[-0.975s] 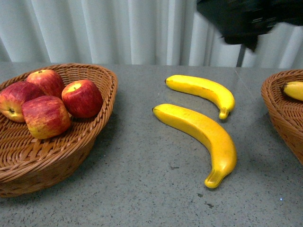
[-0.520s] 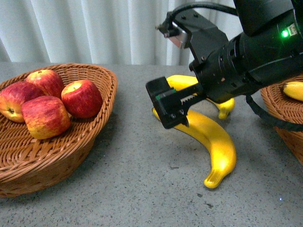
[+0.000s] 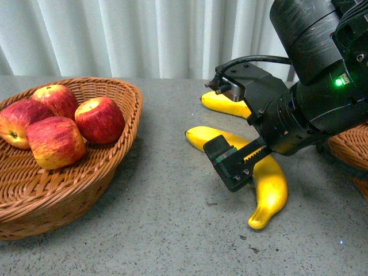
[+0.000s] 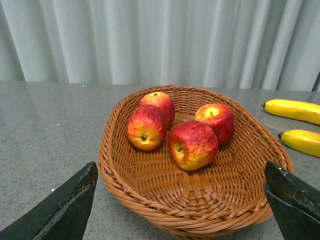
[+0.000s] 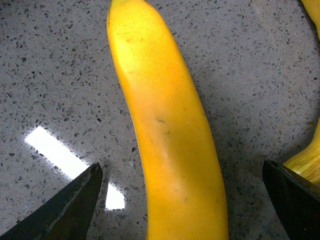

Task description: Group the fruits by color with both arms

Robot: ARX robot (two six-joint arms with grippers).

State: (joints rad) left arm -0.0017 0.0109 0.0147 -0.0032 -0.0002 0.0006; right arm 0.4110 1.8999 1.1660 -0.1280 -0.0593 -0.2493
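Several red apples (image 3: 99, 119) lie in a wicker basket (image 3: 69, 190) at the left; they also show in the left wrist view (image 4: 192, 145). My left gripper (image 4: 182, 210) is open and empty, held level, short of that basket (image 4: 200, 210). Two yellow bananas lie on the grey table: a near one (image 3: 271, 187) and a far one (image 3: 223, 103). My right gripper (image 3: 238, 161) is open and hangs low over the near banana (image 5: 165, 135), one finger on each side of it, not touching.
A second wicker basket (image 3: 345, 144) stands at the right edge, mostly hidden behind my right arm. A tip of the far banana (image 5: 305, 162) lies close to one right finger. White curtains hang behind the table.
My right arm has come down from the upper right and now hangs low over the near banana. The fruits and baskets have not moved.
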